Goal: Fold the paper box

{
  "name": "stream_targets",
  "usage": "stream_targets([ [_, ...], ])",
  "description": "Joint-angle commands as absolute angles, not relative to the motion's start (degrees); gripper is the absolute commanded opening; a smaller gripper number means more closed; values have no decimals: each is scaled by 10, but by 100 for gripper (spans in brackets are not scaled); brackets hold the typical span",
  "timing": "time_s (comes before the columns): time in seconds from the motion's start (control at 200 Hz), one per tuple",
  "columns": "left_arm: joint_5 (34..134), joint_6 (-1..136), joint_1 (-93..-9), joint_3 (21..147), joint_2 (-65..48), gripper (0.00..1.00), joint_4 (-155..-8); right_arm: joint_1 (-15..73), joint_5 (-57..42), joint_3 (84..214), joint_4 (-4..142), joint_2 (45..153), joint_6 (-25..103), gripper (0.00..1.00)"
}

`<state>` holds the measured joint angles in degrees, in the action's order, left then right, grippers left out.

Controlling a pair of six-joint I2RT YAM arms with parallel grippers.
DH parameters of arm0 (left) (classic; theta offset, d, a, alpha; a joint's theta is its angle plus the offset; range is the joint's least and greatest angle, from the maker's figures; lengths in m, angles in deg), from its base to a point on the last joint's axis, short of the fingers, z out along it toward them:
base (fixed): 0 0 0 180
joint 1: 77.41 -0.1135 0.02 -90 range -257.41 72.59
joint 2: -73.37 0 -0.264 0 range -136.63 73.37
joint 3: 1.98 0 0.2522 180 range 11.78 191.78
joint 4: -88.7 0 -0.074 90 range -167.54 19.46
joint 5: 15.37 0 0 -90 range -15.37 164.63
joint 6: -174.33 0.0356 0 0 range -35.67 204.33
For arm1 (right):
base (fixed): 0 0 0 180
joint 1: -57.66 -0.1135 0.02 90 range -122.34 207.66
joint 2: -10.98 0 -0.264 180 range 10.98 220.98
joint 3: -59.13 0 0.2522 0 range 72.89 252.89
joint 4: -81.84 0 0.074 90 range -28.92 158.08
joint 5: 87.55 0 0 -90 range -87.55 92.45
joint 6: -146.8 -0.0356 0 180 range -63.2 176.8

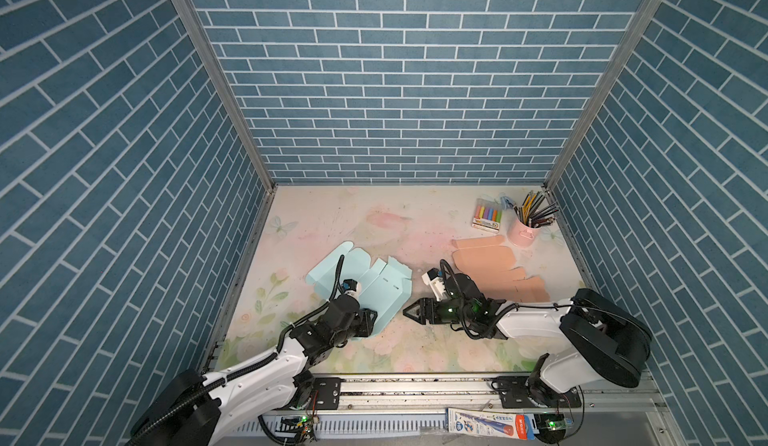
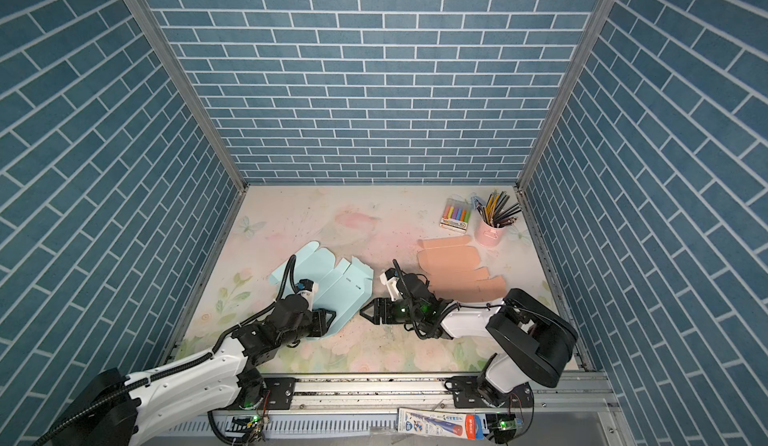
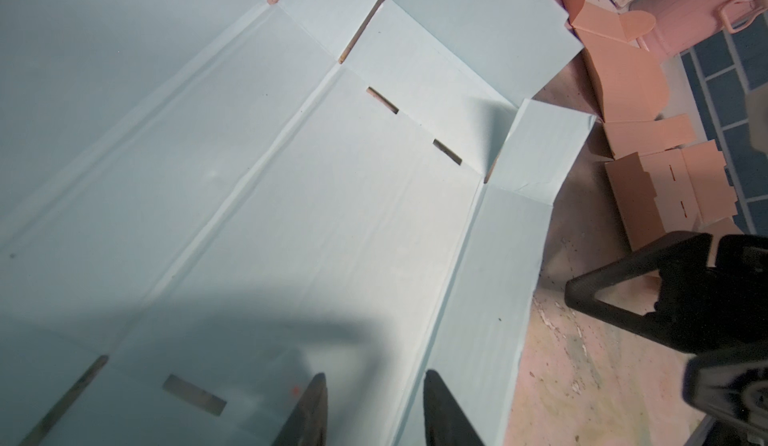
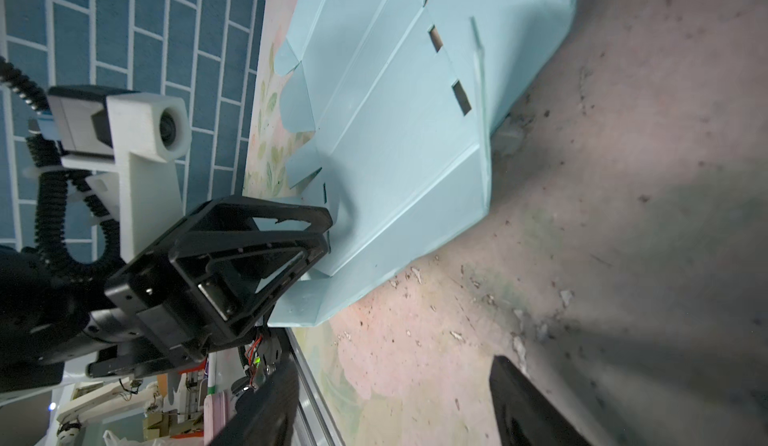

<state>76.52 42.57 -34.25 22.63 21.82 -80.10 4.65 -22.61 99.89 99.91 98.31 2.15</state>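
Note:
The paper box (image 1: 382,286) is a light blue creased sheet lying mostly flat at centre-left of the floral table (image 1: 374,224) in both top views, with slots and flaps showing. My left gripper (image 1: 372,319) is at the sheet's near edge. In the left wrist view its fingertips (image 3: 316,386) stand a little apart, one on each side of a fold line, and the sheet (image 3: 332,215) shows between them. My right gripper (image 1: 406,311) hovers just right of the sheet, pointing at it, open and empty over bare table (image 4: 415,340).
A flat peach cardboard blank (image 1: 490,265) lies behind the right arm. A pink cup of pencils (image 1: 524,232) and a pack of markers (image 1: 487,215) stand at the back right. Blue brick walls enclose three sides of the table.

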Motion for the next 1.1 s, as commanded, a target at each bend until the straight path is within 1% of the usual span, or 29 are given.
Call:
stream_targets([
  [0.0,752,419,-338,215,215,36,-818,42,-224,1003,1081,1010,-27,73],
  [0.16,754,419,-335,213,210,33,-827,41,-217,1014,1108,1056,-49,71],
  [0.34,755,412,-323,206,209,29,-837,38,-219,1027,1156,1108,-73,66],
  [0.45,758,412,-320,205,209,28,-840,37,-213,1036,1166,1125,-79,60],
  [0.54,761,412,-320,204,212,28,-843,37,-217,1046,1166,1138,-80,53],
  [0.67,774,416,-320,206,209,27,-855,37,-207,1050,1165,1148,-88,49],
  [0.81,783,421,-320,205,205,26,-862,37,-187,1051,1162,1153,-98,42],
  [1.095,778,424,-321,200,244,26,-851,37,-169,1059,1151,1166,-108,29],
])
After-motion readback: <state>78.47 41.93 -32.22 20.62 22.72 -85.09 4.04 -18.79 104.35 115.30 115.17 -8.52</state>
